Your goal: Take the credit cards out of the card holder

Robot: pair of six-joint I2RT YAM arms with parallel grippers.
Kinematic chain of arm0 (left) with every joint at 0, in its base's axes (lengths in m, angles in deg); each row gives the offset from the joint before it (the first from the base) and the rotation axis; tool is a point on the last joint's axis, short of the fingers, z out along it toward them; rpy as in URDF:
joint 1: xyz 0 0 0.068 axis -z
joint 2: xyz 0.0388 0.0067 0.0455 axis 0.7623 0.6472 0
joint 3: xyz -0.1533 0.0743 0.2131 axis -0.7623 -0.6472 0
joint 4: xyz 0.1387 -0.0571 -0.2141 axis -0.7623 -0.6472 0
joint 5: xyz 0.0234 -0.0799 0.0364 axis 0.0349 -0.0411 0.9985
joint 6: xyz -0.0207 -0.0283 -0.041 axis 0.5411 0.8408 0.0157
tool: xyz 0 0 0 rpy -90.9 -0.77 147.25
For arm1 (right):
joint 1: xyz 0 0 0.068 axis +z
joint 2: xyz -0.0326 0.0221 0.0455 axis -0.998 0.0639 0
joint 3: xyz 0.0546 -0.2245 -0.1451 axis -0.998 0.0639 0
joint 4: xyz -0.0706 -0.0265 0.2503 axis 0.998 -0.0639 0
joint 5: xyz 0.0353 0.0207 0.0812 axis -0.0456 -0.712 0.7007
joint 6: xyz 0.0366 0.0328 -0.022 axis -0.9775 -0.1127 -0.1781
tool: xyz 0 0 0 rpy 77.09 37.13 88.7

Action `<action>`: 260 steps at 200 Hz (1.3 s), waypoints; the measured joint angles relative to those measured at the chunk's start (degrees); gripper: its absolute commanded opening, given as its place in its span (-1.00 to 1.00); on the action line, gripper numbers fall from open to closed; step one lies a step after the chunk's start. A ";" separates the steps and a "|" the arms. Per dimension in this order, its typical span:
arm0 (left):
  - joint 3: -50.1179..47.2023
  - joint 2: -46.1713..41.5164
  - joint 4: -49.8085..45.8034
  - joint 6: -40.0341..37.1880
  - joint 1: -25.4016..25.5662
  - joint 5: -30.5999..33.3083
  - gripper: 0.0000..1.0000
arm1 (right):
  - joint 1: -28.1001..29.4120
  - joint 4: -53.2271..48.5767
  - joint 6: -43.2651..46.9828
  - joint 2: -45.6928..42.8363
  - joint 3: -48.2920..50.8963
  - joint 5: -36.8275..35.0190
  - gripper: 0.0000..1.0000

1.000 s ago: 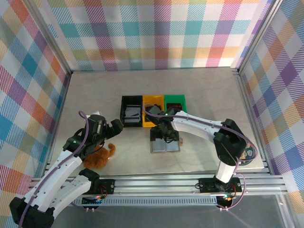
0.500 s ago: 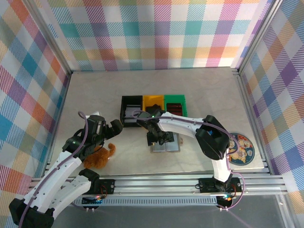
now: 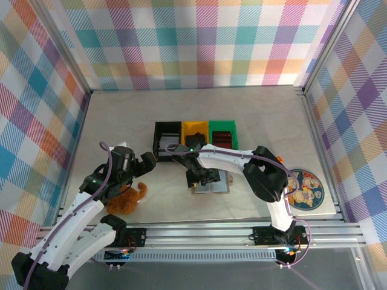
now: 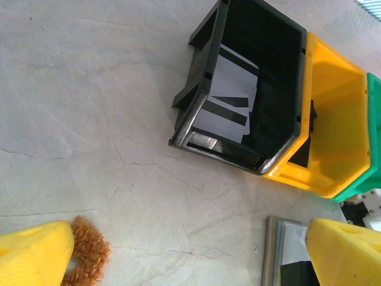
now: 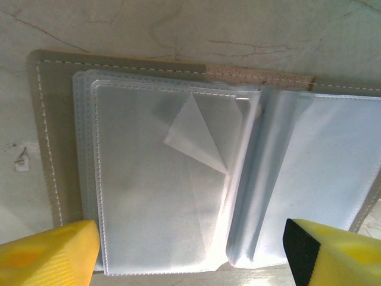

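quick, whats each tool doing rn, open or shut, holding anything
left tool: open, holding nothing
right tool: open above the card holder, gripping nothing

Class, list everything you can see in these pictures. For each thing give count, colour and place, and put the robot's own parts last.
holder: one, grey with clear sleeves, lying open in front of the bins
black bin: one, left of the row
yellow bin: one, middle of the row
green bin: one, right of the row
striped cards: at least two, pale with dark stripes, in the black bin
red cards: at least two, dark red, in the green bin
furry toy: one, orange, near left
plate: one, round with a printed picture, near right
table: one, beige
left gripper: open, above the toy
right gripper: open, over the holder
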 measured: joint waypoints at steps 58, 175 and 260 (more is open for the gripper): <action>0.00 0.31 0.04 0.00 0.00 -0.07 0.99 | 0.00 0.63 0.09 0.72 0.00 0.02 0.59; -0.02 1.40 0.39 0.24 0.00 -1.16 0.99 | 0.85 1.77 0.02 -1.64 0.00 0.02 0.62; -4.02 1.79 2.86 1.92 0.00 -4.90 0.99 | 0.85 3.19 0.07 -1.86 -0.15 0.44 0.61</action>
